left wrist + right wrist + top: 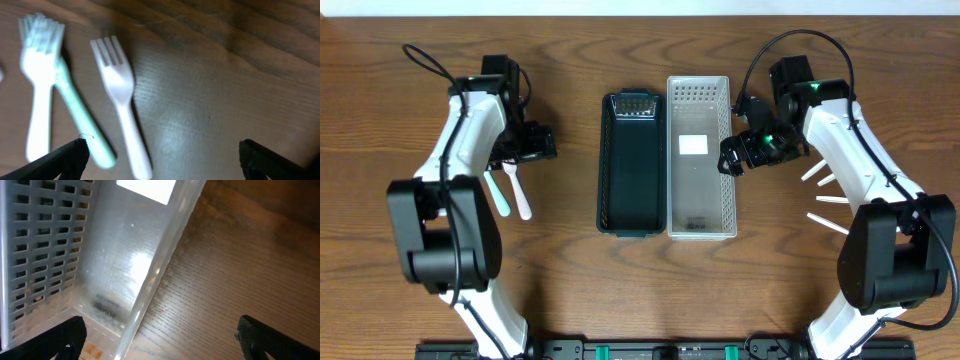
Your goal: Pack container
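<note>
A dark green container [630, 165] and a clear perforated container [698, 160] stand side by side mid-table. My left gripper [525, 143] hangs open just above the utensils lying left of them: a white fork [120, 100], a second white fork [40, 75] and a mint-green utensil [80, 120] crossing it. Nothing sits between the left fingers [60, 160]. My right gripper [745, 150] is open at the clear container's right wall [165, 255], one finger [55, 340] over the inside and the other over the table, holding nothing.
Several white utensils [825, 200] lie on the table to the right of the clear container, near the right arm. A white label [693, 143] lies inside the clear container. A shiny patch [633, 105] shows at the far end of the dark container.
</note>
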You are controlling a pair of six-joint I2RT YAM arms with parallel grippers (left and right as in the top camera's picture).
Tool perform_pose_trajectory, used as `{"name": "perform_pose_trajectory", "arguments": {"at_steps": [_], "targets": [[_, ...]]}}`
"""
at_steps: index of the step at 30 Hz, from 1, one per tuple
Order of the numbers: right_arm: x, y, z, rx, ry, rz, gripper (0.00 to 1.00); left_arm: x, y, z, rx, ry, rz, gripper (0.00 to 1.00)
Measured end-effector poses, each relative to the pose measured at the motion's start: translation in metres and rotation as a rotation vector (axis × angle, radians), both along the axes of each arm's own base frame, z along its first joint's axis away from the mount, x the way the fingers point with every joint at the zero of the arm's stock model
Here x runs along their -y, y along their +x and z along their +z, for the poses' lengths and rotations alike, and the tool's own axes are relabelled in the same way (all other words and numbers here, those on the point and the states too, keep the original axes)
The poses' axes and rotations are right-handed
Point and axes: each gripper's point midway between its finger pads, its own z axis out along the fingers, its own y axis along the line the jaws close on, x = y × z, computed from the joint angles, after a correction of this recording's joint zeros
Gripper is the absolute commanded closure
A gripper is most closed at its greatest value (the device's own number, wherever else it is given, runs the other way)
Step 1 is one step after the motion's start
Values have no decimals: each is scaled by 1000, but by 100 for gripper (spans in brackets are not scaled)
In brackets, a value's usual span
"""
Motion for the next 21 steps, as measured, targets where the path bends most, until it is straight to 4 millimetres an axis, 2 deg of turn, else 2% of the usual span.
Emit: {"name": "perform_pose_trajectory", "arguments": {"at_steps": [6, 14, 21], "targets": [[2, -4, -1, -18, -10, -1, 1, 2, 3, -28, -39, -13, 2, 2], [2, -6, -1, -23, -13, -1, 1, -6, 5, -33, -24, -27, 63, 2], [3, -6, -1, -26, -14, -2, 1, -12, -12, -52, -53, -63, 111, 2]]}}
